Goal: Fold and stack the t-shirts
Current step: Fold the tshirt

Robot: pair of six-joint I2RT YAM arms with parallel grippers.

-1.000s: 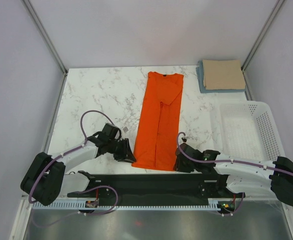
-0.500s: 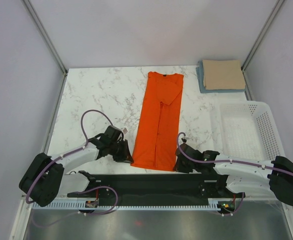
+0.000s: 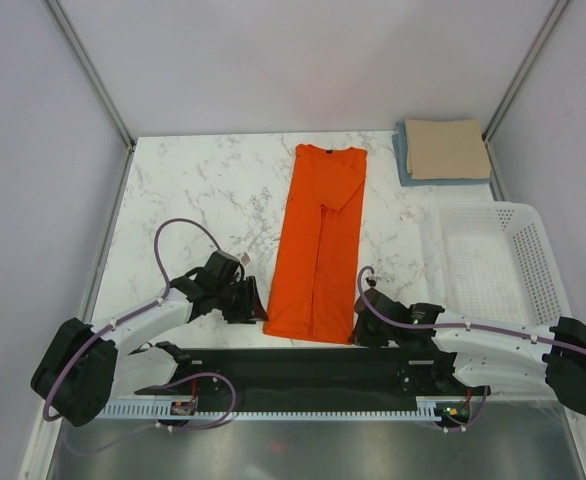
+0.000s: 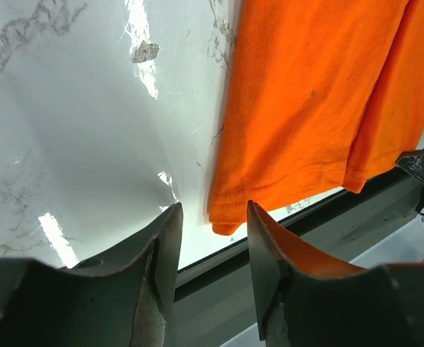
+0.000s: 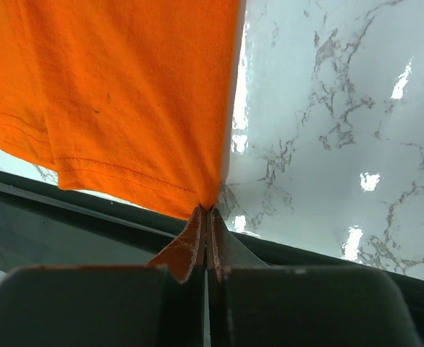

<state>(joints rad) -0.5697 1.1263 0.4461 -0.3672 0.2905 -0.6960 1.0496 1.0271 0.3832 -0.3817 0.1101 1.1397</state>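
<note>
Since the earlier frame, the left arm (image 3: 138, 320) has swung its shoulder section down and to the left in the top view, and its cable loop (image 3: 178, 235) has widened. The orange t-shirt (image 3: 318, 240) has not shifted.

Orange t-shirt: folded lengthwise into a long narrow strip, lying flat on the table (image 3: 203, 180). The collar end points away from the arm bases. The hem end lies at the near edge of the table. A lengthwise fold line runs down the middle, and the stitched hem shows in both wrist views.

Tan-beige t-shirt (image 3: 445, 148): folded square at the far right corner, stacked on the folded light blue t-shirt (image 3: 403, 160). A white perforated basket (image 3: 533, 250) stands just in front of the stack.

Left arm: stretched low over the table toward the shirt's near left corner. The left tool (image 3: 256, 302) has its jaws partly apart and grips nothing. In the wrist view the hem corner lies just beyond the gap.

Right arm (image 3: 473, 330): stretched low along the near edge toward the shirt's near right corner. The right tool (image 3: 356, 328) is fully closed, pinching that hem corner between its fingertips.
</note>
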